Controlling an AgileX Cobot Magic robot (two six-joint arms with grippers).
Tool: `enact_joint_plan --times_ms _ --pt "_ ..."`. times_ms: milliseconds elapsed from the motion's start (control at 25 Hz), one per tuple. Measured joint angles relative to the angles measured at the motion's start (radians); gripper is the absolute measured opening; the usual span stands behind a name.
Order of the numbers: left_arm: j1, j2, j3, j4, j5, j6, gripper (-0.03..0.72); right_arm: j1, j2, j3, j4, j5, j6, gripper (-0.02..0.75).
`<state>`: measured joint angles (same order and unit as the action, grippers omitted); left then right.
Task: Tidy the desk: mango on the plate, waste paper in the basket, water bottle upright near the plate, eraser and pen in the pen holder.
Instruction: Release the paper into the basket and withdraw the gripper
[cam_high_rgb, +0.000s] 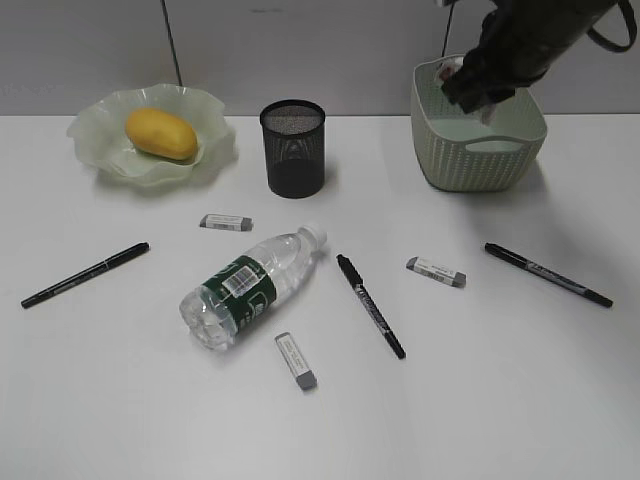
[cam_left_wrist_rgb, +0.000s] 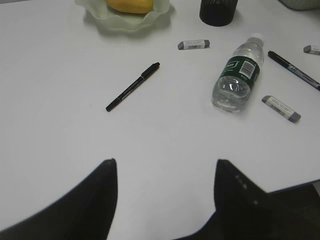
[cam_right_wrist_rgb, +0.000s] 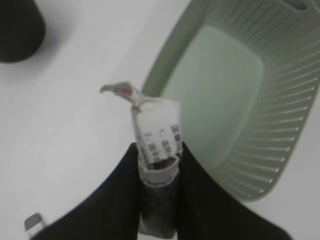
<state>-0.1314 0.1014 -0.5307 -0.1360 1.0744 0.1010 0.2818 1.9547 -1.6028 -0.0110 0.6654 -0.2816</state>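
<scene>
On the broad white desk (cam_high_rgb: 520, 400) the right gripper (cam_right_wrist_rgb: 157, 157) hangs above the left rim of the pale green oval basket with perforated, woven-look walls (cam_high_rgb: 478, 150), and its two dark fingers (cam_right_wrist_rgb: 117, 200) are pressed together on the small crumpled white waste paper with printed text (cam_right_wrist_rgb: 156, 127). The paper sits between the fingers at its lower end, and its upper part sticks out past the fingertips, with a twisted corner at the top. In the right wrist view the paper is over the near wall of the basket, with the basket floor to its right; it does not touch the basket. The left gripper (cam_left_wrist_rgb: 165, 167) hovers over a bare part of the desk with its fingers (cam_left_wrist_rgb: 102, 190) wide apart and nothing between them. The smooth oval yellow-orange mango (cam_high_rgb: 161, 134) lies in the pale green translucent plate with a wavy rim (cam_high_rgb: 95, 135) at the far left. The black metal-mesh cylindrical pen holder (cam_high_rgb: 293, 146) stands between the plate and the basket. The clear plastic water bottle with a white cap and a dark green label (cam_high_rgb: 250, 285) lies on its side in the middle of the desk, cap toward the pen holder. Around it three black pens (cam_high_rgb: 86, 273) (cam_high_rgb: 370, 305) (cam_high_rgb: 548, 273) and three small grey-and-white erasers (cam_high_rgb: 226, 222) (cam_high_rgb: 436, 271) (cam_high_rgb: 296, 360) lie flat on the desk, all apart from each other.
</scene>
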Motion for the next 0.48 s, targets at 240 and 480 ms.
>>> enact_joint_plan --times_ms 240,480 --pt "0.000 0.000 0.000 0.000 0.000 0.000 0.466 -0.062 0.137 -0.167 -0.002 -0.034 0.036 0.151" --pt "0.000 0.000 0.000 0.000 0.000 0.000 0.466 -0.102 0.248 -0.217 -0.004 -0.120 0.103 0.232"
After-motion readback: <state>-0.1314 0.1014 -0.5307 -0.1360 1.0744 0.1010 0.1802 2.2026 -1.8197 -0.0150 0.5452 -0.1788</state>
